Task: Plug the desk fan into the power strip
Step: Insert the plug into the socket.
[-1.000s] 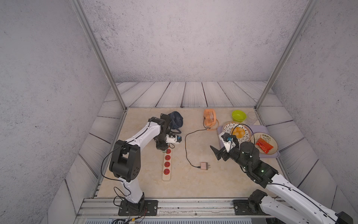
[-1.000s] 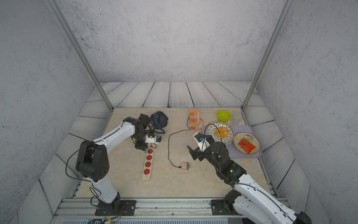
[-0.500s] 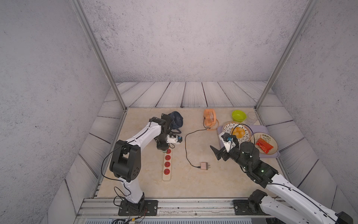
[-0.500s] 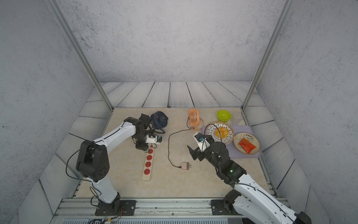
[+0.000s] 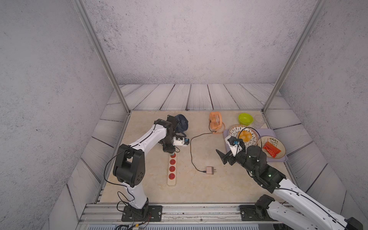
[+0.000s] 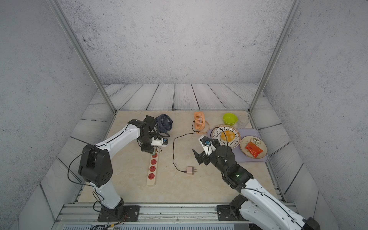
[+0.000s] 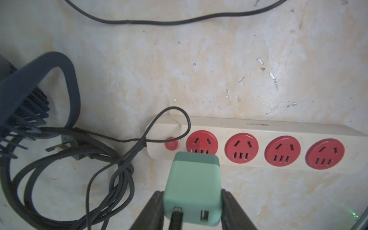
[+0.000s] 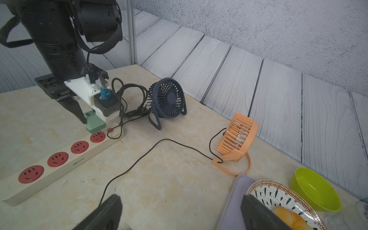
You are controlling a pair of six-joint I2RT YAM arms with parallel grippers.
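The cream power strip [image 5: 172,169] [image 6: 152,169] lies on the table, its thick black cord [image 7: 59,159] coiled by the dark blue desk fan [image 5: 182,123] [image 8: 168,98]. My left gripper [image 7: 192,196] is shut on a green plug [image 7: 194,179] [image 8: 95,123] with a thin cable in its back. The plug hangs just over the red socket [image 7: 201,140] nearest the strip's switch. Its prongs reach the socket's face; whether they are in, I cannot tell. My right gripper [image 8: 181,201] [image 5: 227,154] hovers open and empty near the tray.
An orange fan [image 5: 215,119] [image 8: 239,135] stands at the back, its thin cable running to a pink plug [image 5: 210,170] lying mid-table. A lilac tray [image 8: 235,195] at the right carries two plates. A green bowl [image 8: 316,191] sits behind it.
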